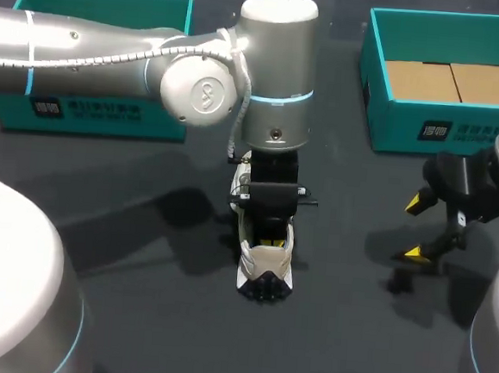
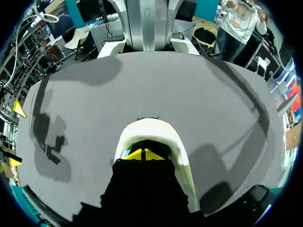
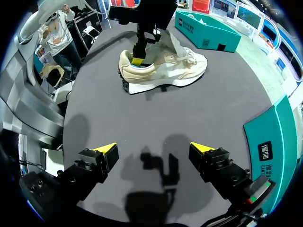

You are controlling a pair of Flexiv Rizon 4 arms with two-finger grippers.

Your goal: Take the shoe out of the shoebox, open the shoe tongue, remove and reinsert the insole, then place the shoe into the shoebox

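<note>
Shoe [image 1: 266,266] sits on the desk [image 1: 142,230] at mid-frame, below the box [image 1: 384,119] at upper right. Left jaws look pinched together inside its heel opening; right jaws hang wide apart at right.

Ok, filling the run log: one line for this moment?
shoe: on table | left gripper: fingers together inside shoe opening | right gripper: open, clear of shoe
</note>
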